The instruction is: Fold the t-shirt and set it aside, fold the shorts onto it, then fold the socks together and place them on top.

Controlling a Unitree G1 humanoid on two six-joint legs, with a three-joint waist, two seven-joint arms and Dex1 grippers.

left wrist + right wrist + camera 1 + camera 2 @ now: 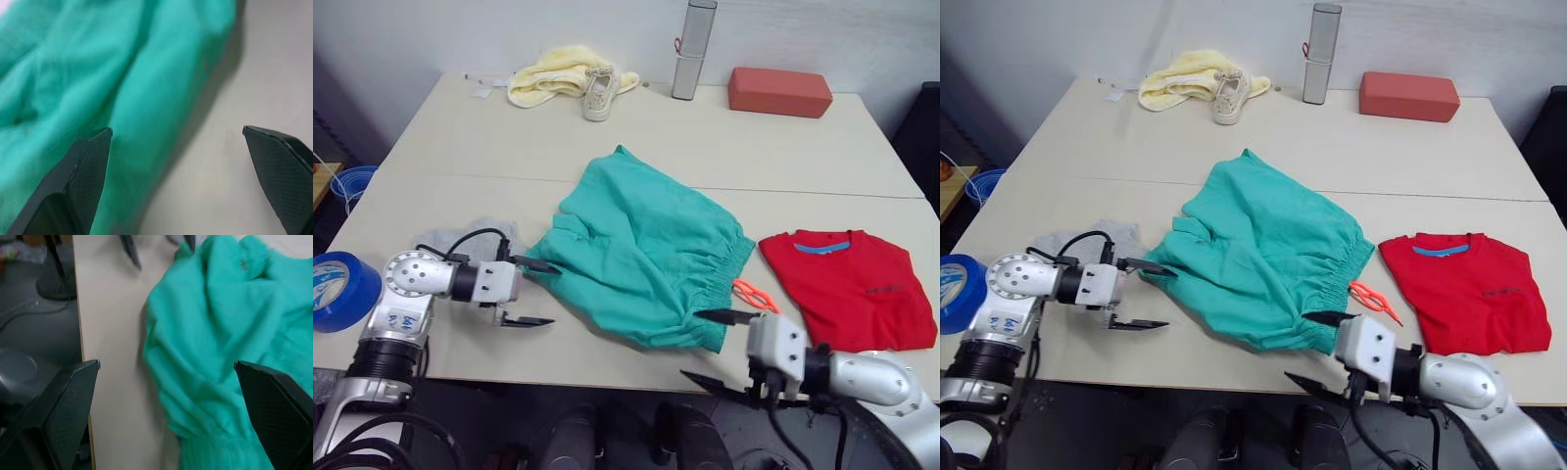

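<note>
While the t-shirt (850, 285) is lying folded at my 3 o'clock, I am flanking the shorts (641, 250) with my left gripper (532, 292) and right gripper (712, 347), both spread and grasping nothing, to fold them; the socks (1087, 240) are waiting at 9 o'clock.

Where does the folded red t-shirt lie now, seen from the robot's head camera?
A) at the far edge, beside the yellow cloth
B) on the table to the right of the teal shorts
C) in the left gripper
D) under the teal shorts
B: the t-shirt lies flat on the table, to the right of the shorts and apart from them, with the orange drawstring between the two.
</note>
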